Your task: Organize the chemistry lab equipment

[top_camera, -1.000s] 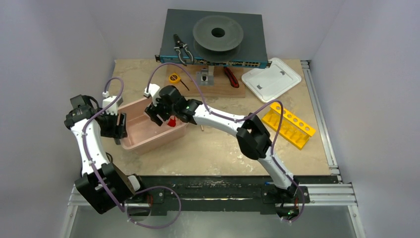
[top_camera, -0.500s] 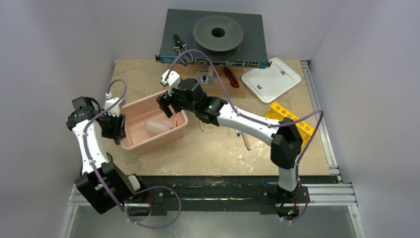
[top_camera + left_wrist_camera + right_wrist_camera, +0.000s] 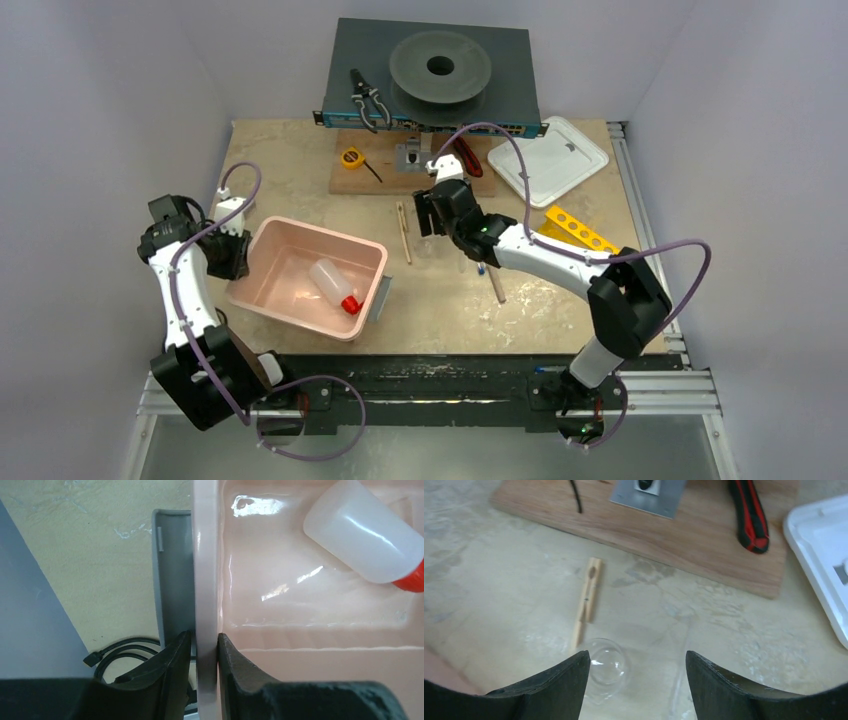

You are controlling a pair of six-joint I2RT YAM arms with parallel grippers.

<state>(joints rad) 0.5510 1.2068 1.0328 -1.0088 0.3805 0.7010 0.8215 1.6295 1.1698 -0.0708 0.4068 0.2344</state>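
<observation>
The translucent squeeze bottle (image 3: pixel 330 283) with its red cap (image 3: pixel 350 304) lies on its side inside the pink bin (image 3: pixel 268 232). My left gripper (image 3: pixel 237 255) is shut on the bin's left rim (image 3: pixel 207 580), one finger on each side of the wall; the bottle (image 3: pixel 365 535) shows beyond it. My right gripper (image 3: pixel 430 215) hangs open over the table's middle. Just below its fingers sits a small clear round dish (image 3: pixel 606 667), with a wooden stick (image 3: pixel 586 600) beside it. A blue-capped tube (image 3: pixel 481 268) and another stick (image 3: pixel 497 285) lie under the right forearm.
A grey lid (image 3: pixel 381 295) pokes out under the bin's right side. Farther right are a yellow tube rack (image 3: pixel 580 232) and a white tray (image 3: pixel 548 160). At the back, a wooden board (image 3: pixel 380 178) carries a tape measure (image 3: pixel 351 157) and a red-handled tool (image 3: pixel 465 155).
The right gripper let the bottle go into the bin and swung right to the table's middle. The left gripper shut on the bin's rim, and the bin shifted toward the front.
</observation>
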